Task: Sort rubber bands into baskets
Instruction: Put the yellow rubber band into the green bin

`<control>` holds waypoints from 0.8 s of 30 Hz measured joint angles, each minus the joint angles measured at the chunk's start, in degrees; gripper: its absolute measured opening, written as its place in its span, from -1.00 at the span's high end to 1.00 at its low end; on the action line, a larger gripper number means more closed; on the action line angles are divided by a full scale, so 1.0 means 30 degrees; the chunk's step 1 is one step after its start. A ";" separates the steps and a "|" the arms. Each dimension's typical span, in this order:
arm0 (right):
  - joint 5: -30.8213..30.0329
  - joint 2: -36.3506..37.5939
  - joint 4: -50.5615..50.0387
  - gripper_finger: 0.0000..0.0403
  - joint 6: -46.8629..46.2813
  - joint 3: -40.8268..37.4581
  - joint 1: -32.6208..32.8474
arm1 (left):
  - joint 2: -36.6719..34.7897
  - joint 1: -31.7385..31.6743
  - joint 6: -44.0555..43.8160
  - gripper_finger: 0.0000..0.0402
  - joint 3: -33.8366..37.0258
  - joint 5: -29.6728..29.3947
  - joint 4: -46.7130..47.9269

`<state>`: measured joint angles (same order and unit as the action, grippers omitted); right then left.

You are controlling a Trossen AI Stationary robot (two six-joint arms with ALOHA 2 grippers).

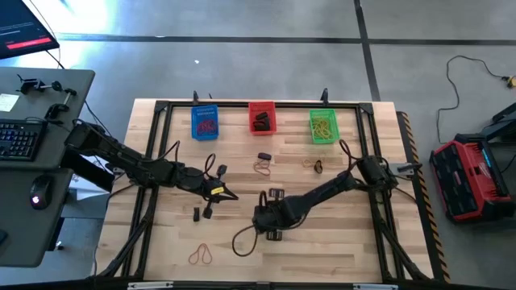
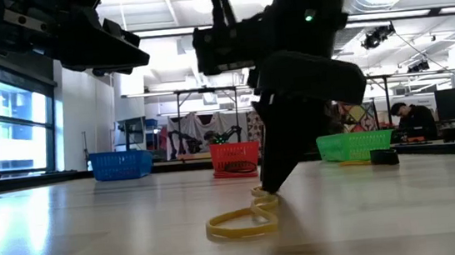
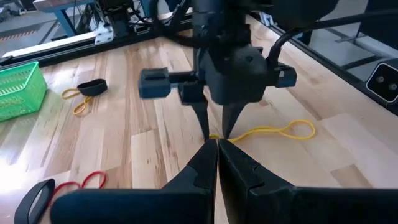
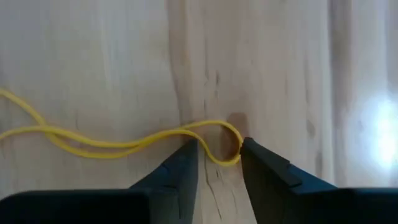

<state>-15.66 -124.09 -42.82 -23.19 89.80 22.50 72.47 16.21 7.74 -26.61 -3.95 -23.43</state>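
A yellow rubber band (image 4: 112,144) lies flat on the wooden table near its front middle; it also shows in the low view as the yellow band (image 2: 241,222). My right gripper (image 4: 219,155) points steeply down at it, open, with its fingertips on the table either side of the band's one end loop. My left gripper (image 3: 217,149) hovers shut and empty just left of it, above the table. At the far edge stand the blue basket (image 1: 205,122), red basket (image 1: 261,118) and green basket (image 1: 323,126), each with bands inside. My right gripper comes from above, slanting steeply down, and its open fingers straddle the band's end loop (image 4: 225,157). The loop lies against the inner side of one fingertip (image 4: 252,155). The band rests slack on the table, and nothing of it is lifted.
Loose bands lie about: a red one (image 1: 200,256) near the front edge, a red one (image 1: 263,167) and a black one (image 1: 263,155) mid-table, and a yellow and a black one (image 1: 314,165) before the green basket. A black frame (image 1: 161,109) borders the table.
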 joint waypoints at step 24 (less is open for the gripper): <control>0.0892 0.1186 -0.3839 1.00 0.4392 0.1412 -0.1434 | 0.0000 0.0000 0.0079 0.98 -0.0015 -0.0441 0.0317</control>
<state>-12.98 -120.54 -54.34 -10.02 94.04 18.20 72.47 16.21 7.98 -26.65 -5.27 -22.48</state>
